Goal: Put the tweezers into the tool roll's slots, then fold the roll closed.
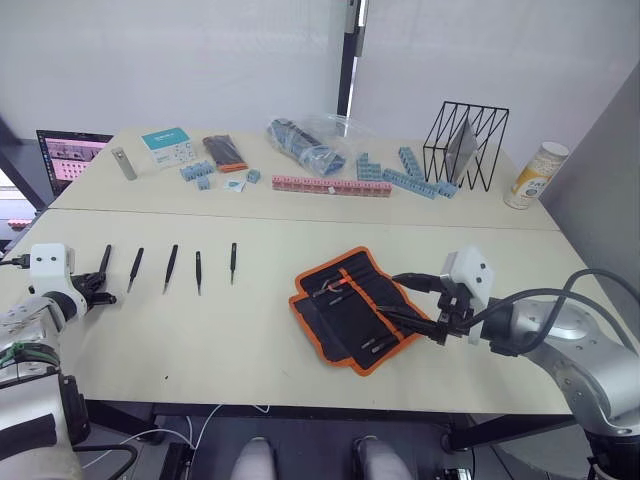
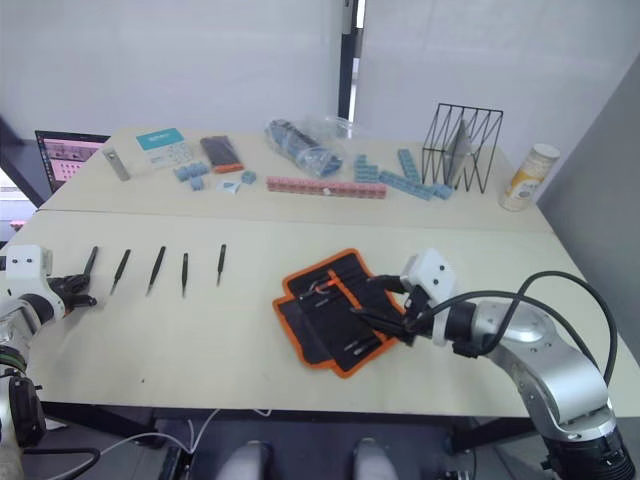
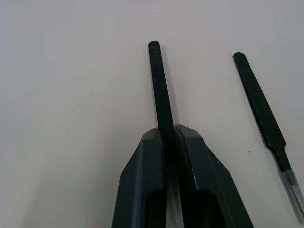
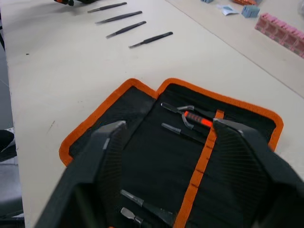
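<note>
Left wrist view: left gripper, jaws clenched on the leftmost tweezers, which lie flat on the tabletop. Four more tweezers lie in a row to their right, apart from one another. Tool roll: unfolded right of centre, a few tools in its slots. Right gripper: jaws released, poised at the roll's right edge.

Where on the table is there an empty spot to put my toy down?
The widest bare patch of the cream table lies between the row of slim black tweezers and the open black-and-orange tool roll. The near edge in front of both looks free too. The far side is crowded with blue and pink blocks and a black wire rack.
</note>
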### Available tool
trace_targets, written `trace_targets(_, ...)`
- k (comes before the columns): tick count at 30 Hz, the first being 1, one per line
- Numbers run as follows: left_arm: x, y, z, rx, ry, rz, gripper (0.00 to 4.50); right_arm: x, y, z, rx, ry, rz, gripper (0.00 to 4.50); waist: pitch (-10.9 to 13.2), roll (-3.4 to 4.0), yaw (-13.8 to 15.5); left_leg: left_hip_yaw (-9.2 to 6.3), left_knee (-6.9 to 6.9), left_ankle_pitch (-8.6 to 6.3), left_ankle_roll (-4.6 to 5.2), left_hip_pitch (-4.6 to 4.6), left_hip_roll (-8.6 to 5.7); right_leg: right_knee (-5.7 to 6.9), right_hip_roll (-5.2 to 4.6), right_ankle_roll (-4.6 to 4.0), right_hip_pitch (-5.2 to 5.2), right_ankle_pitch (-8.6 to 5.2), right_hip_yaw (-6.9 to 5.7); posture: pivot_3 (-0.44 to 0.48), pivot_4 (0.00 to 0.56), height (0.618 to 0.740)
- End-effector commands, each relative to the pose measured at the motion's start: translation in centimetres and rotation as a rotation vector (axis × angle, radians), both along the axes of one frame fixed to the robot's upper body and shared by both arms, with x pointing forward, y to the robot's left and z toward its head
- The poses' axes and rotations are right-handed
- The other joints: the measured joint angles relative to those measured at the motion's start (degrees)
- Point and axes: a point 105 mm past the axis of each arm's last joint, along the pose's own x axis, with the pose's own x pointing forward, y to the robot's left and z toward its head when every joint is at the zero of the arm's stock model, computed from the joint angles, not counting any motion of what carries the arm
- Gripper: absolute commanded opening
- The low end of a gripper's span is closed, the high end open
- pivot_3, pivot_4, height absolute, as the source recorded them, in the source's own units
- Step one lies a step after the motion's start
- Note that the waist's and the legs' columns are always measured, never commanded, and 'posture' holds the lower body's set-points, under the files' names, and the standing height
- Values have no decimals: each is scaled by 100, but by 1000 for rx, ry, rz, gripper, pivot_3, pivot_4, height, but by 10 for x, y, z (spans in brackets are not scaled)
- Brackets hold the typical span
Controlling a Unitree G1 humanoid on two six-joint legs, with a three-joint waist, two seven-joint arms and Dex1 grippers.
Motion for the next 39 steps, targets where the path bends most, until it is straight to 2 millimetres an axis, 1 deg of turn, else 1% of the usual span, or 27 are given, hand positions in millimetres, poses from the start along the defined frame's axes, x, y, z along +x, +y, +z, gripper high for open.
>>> trace_targets(1,-3,9,14,0,-52,15,0,3,-11,1,-13,-46,-80,1629,0,0,-4,0,0,0,0,-1,0,0,0,0,-1,0,0,0,150,738)
trace_targets(5,-2,7,26,4,-100,-20,0,4,-18,-14,12,-25,-162,250,-1,-9,-19,0,1,0,0,-4,0,0,1,0,-3,0,0,0,150,738)
trace_targets(6,-2,7,30,3,-114,-32,0,5,-20,-21,9,-23,-189,31,-1,-10,-26,0,1,0,0,-4,1,0,1,0,-3,0,-1,0,150,738)
trace_targets(9,-5,7,35,-11,-142,-48,0,7,-25,-35,8,-16,-235,31,0,-22,-37,-1,1,0,0,-5,1,-2,0,0,-3,0,-1,0,150,738)
trace_targets(11,-4,3,41,-4,-156,-87,0,10,-30,-47,1,-11,-274,31,0,-24,-41,0,2,0,0,-5,1,-1,1,0,-4,0,-1,0,150,738)
trace_targets(13,-2,-6,52,10,-178,-151,0,13,-37,-60,-15,-4,-313,31,1,-26,-47,0,3,0,0,-4,2,-1,0,0,-3,0,-1,0,150,738)
trace_targets(15,0,-22,62,25,-191,-229,0,15,-39,-66,-21,-2,-328,31,2,-31,-54,0,3,0,-1,-5,3,-1,1,0,-3,0,-1,0,150,738)
trace_targets(16,3,-37,69,23,-200,-291,0,15,-38,-69,-18,0,-329,31,2,-31,-55,0,3,0,-1,-6,3,0,1,-1,-3,0,0,0,150,738)
trace_targets(18,4,-82,79,11,-193,-462,0,18,-35,-76,-18,9,-324,31,3,-31,-38,0,3,0,0,-8,3,-1,0,-1,-3,0,1,0,150,738)
trace_targets(21,-5,-149,81,3,-132,-708,0,23,-30,-80,-12,7,-323,31,3,-31,-36,-1,13,0,-1,-10,1,0,-1,-1,3,0,4,0,150,738)
trace_targets(23,-11,-184,81,-7,-98,-828,0,27,-26,-80,3,0,-322,31,3,-31,-55,-1,20,-1,0,-13,1,-2,1,-1,3,0,9,0,150,738)
trace_targets(24,-14,-198,80,-14,-83,-877,0,29,-24,-81,6,0,-320,31,3,-31,-64,0,25,0,0,-15,2,-2,4,-1,2,0,11,0,150,738)
trace_targets(27,-25,-236,78,-40,-39,-1026,0,30,-23,-93,-20,38,-336,31,3,-31,-120,-1,26,3,6,-10,5,0,13,0,3,-1,21,0,150,738)
trace_targets(29,-30,-251,77,-53,-12,-1085,0,30,-26,-102,-38,77,-361,31,3,-31,-159,-3,25,7,15,-7,6,3,16,0,4,-1,24,0,150,738)
trace_targets(32,-39,-275,71,-60,68,-1183,0,23,-30,-130,-95,175,-387,31,1,-34,-201,-14,28,21,38,-7,6,2,26,0,13,-1,30,0,150,738)
trace_targets(33,-39,-280,69,-60,92,-1195,0,22,-30,-135,-98,198,-391,31,-2,-39,-208,-19,29,21,38,-5,5,1,30,0,17,-1,32,0,150,738)
trace_targets(36,-40,-295,62,-5,165,-1249,0,15,-26,-146,-99,247,-386,31,-10,-52,-212,-25,36,17,30,1,6,-4,33,0,28,-2,33,0,150,738)
trace_targets(37,-38,-298,62,4,175,-1247,0,14,-25,-148,-99,256,-385,31,-11,-54,-213,-27,38,3,9,8,5,-7,33,-1,35,-3,34,0,150,738)
trace_targets(39,-38,-309,63,-3,199,-1275,0,12,-23,-152,-104,272,-381,31,-14,-59,-209,-29,40,0,4,16,5,-11,33,-1,45,-3,34,0,150,738)
